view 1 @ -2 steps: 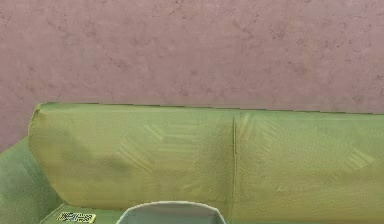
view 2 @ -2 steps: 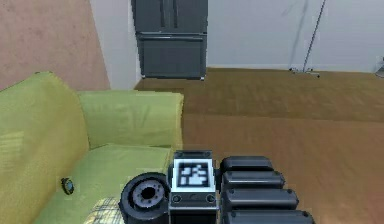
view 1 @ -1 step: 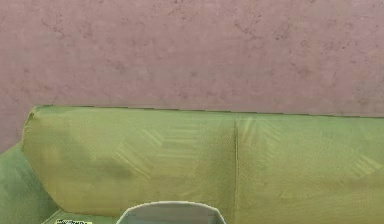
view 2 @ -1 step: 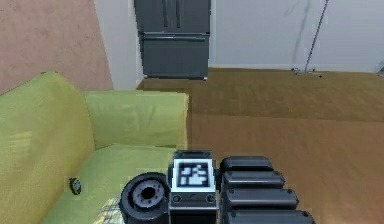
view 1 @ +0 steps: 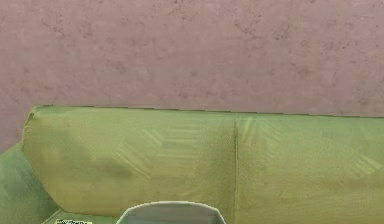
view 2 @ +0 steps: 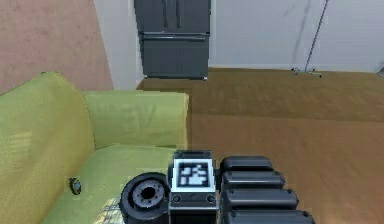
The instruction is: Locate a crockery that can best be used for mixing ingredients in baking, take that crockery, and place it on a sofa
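End effector (view 2: 141,198) is seen by the sofa (view 2: 40,130); what is held cannot be told. The grey bowl (view 1: 170,212) is judged rigid, breakable, best gripped at its rim.

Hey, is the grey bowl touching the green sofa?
Cannot tell. In the forward view the grey bowl overlaps the green sofa at the bottom edge, but its base is cut off, so no contact or gap shows plainly.

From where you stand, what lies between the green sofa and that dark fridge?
Bare wooden floor lies between the sofa and the fridge. Nothing stands on that stretch, as the arm side view shows.
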Robot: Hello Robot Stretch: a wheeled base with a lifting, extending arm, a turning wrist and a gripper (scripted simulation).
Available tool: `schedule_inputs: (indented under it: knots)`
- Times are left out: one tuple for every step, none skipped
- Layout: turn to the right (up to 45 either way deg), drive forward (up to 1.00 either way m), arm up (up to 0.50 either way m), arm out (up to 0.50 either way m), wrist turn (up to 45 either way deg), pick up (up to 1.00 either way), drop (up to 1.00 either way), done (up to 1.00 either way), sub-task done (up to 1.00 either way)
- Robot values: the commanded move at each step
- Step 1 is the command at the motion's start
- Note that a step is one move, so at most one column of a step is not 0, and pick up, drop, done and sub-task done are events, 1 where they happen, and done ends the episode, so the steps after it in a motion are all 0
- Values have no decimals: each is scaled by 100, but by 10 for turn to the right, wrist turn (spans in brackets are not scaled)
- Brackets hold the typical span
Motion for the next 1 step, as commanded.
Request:
schedule_inputs:
  knots:
    - [0, 0, 0, 0, 390, 0, 0, 0, 0]
